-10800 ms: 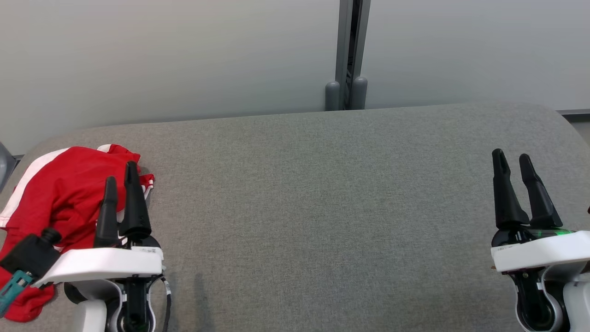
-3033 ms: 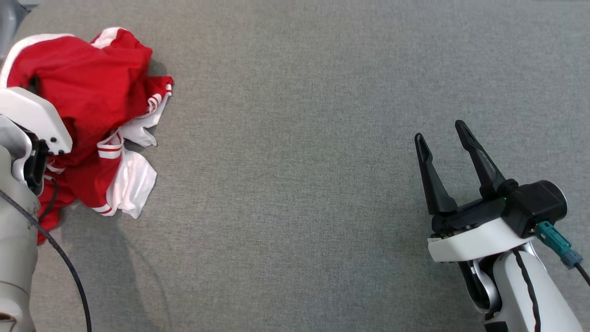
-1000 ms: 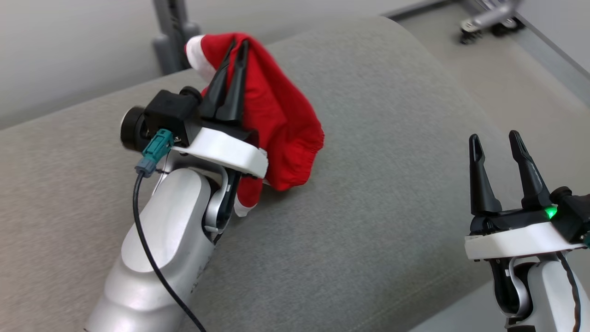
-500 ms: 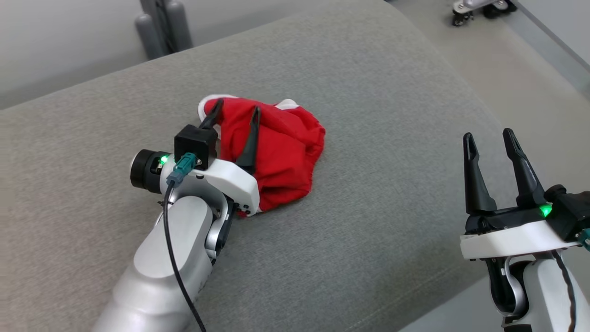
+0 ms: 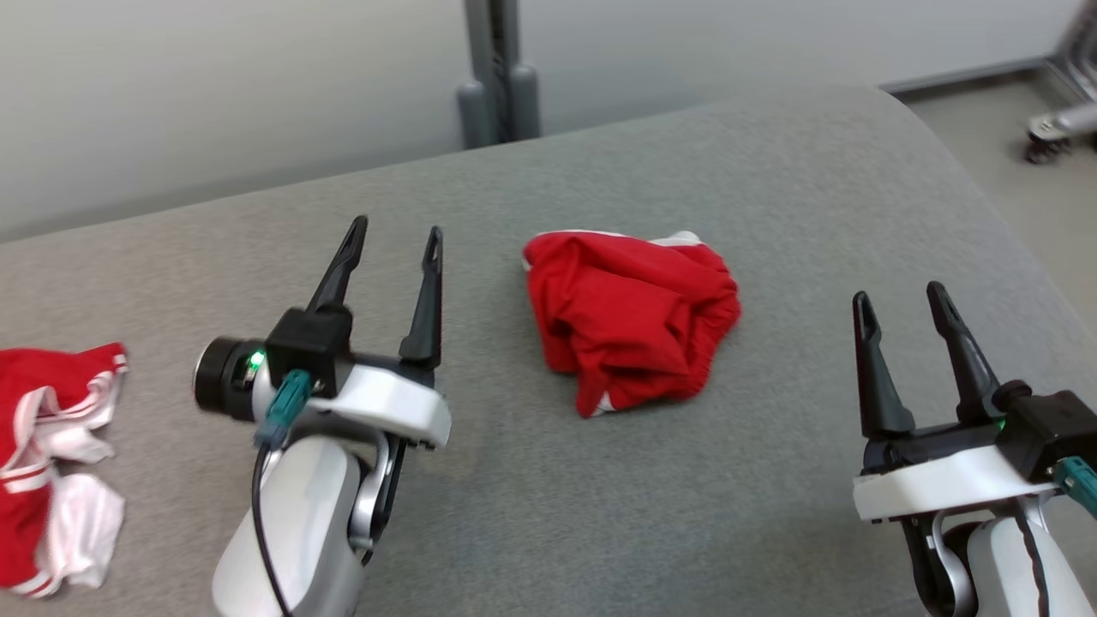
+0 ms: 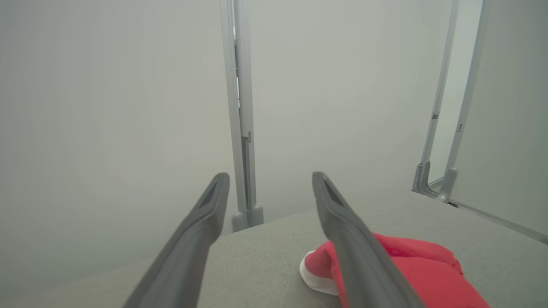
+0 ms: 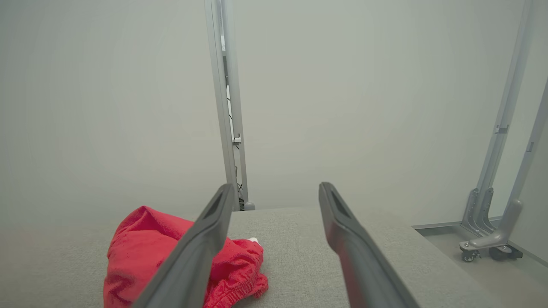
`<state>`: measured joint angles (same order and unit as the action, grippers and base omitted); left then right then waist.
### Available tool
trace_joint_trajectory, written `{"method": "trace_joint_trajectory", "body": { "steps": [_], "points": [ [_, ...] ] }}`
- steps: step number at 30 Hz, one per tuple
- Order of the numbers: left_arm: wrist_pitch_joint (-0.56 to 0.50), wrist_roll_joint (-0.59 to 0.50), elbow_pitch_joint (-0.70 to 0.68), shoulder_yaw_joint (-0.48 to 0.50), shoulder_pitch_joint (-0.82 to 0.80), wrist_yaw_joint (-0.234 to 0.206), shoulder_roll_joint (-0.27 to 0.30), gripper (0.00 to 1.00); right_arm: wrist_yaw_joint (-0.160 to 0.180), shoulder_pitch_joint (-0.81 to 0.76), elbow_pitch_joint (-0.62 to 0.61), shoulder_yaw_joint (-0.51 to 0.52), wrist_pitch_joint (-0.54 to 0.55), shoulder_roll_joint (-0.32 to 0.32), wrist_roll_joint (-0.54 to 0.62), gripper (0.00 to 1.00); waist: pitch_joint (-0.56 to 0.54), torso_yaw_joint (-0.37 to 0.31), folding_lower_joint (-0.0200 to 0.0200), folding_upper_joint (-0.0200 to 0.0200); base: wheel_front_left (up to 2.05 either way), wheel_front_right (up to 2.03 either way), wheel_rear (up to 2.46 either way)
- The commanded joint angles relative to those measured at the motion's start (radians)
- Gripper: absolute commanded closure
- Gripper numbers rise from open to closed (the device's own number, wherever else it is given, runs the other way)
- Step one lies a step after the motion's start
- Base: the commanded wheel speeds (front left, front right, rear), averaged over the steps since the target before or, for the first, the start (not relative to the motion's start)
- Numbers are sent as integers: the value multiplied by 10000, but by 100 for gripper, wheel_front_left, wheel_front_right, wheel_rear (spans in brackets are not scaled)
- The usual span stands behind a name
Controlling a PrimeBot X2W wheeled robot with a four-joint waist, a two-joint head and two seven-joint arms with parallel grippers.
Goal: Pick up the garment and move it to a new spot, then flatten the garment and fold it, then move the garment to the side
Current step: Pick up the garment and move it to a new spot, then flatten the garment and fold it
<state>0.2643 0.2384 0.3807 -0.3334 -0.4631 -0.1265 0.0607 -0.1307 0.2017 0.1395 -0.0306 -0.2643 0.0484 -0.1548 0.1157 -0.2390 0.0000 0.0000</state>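
Garment [image 5: 630,321] sits crumpled on the grey padded worktop [image 5: 771,480], roughly mid-surface, between the two arms. Nothing is touching it.

Left gripper [image 5: 398,230]: fingers spread wide, empty. Right gripper [image 5: 898,293]: same, wide and empty.

Key relation: the garment lies ahead and to the right of the left fingers, and ahead and to the left of the right fingers. My read is the left arm is slightly nearer. The clump is compact with no clear long axis, so flattening likely needs one edge per arm, pulled apart sideways.

Views:
- Head view gives the layout, plus a second red-and-white pile [image 5: 51,463] at far left, well apart from the garment.
- Left wrist view gives the end facing that arm: a white trim [image 6: 311,278] at the clump's near corner, just beside the right-hand finger.
- Right wrist view gives the opposite side: a gathered hem [image 7: 239,291] along the near edge, partly behind the left-hand finger.

Risk: either finger pair could pinch several layers at once.
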Motion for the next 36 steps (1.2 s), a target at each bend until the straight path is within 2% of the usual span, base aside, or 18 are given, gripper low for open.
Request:
{"method": "trace_joint_trajectory", "body": {
  "steps": [1,7,10,12,16,24,36],
  "points": [
    [-3,-154,-314,225,459,54,61,0,-1,-181,44,20,-8,43,141,0,-564,839,0,0,0,0,0],
    [-3,-470,-1312,1062,1986,133,7,0,-1,-462,148,43,-8,44,305,0,-877,1593,0,0,0,0,0],
    [-3,-618,-1648,1365,2695,-15,-36,0,-1,-601,181,165,-8,49,374,0,-1022,1851,0,0,0,0,0],
    [-3,-726,-1865,1307,3141,-6,-71,0,-1,-733,198,247,-8,43,368,0,-1139,1979,0,0,0,0,0],
    [-3,-663,-2269,1178,3901,-405,-70,0,-1,-929,184,353,-8,44,271,0,-1281,2099,0,0,0,0,0],
    [-3,-288,-2574,834,4349,-942,-82,0,-1,-1077,275,314,-8,46,143,0,-1386,2188,0,0,0,0,0],
    [-3,-245,-2534,808,4328,-934,-82,0,-1,-1100,418,246,-8,46,137,0,-1452,2189,0,0,0,0,0]
  ]
}}
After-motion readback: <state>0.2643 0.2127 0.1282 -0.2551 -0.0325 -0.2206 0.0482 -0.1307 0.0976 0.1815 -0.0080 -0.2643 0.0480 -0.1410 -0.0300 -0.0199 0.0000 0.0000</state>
